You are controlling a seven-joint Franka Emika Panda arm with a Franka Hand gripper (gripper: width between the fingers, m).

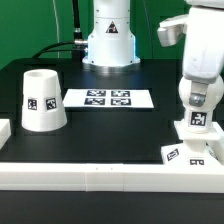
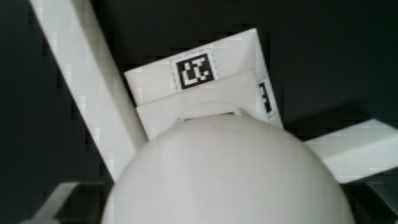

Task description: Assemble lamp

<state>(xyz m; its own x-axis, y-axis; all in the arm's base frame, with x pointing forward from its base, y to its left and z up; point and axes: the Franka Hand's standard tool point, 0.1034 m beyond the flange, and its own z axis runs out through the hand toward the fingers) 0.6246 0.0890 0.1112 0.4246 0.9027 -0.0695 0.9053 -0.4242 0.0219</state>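
Bulb (image 2: 217, 168) hides claw (image 1: 198, 128) tips; base (image 1: 186, 152) half covered.

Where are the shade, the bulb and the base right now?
shade (image 1: 43, 102), exterior view, on its tagged side wall.
bulb (image 2: 217, 172), wrist view, on its rounded head.
base (image 1: 190, 152), exterior view, on its top near the tag.

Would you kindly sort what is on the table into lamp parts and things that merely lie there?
Lamp parts:
- shade, standing alone
- base, below the gripper
- bulb, filling the wrist view above the base

Not part of the lamp:
- marker board, flat on the table
- border rail along the near edge
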